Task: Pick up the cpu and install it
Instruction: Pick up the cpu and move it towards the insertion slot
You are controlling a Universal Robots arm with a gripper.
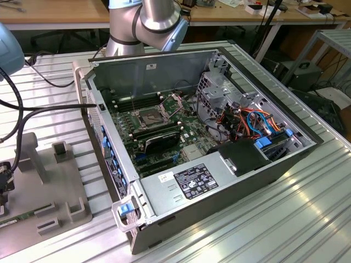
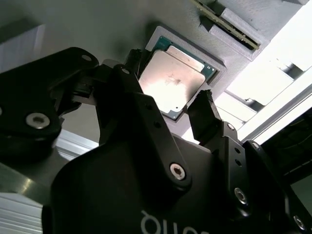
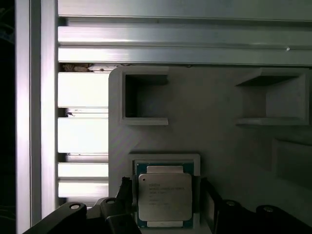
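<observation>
Status: pick not yet made; install not started.

- The cpu (image 3: 164,204) lies flat, metal top up, in a square recess (image 3: 165,157) of the grey fixture tray (image 3: 214,131). It is seated, not lifted.
- The end effector (image 3: 165,195) is low over it with its fingers (image 3: 126,195) spread, one on each of two opposite sides of the chip. In the first wrist view a thin gap shows on one side; contact on the other side cannot be told. The second wrist view agrees: the cpu (image 2: 175,85) sits between the dark fingertips (image 2: 205,105), nothing pinched.
- The socket (image 1: 147,116) on the board inside the computer case (image 1: 153,66) has its metal frame hinged up, and I judge it unfilled. It is well apart from the tray (image 1: 60,186), which sits at the exterior view's left.
- Left to do: close on the chip, lift, carry to the socket, seat it.

Surface: ribbed aluminium worktop (image 1: 263,219), bright and glary in both wrist views. The case lies on its side, lid off, with the power supply (image 1: 192,183) at its near end.

Room: lab space, with pale wooden worktops (image 1: 55,11) and loose cables behind.
</observation>
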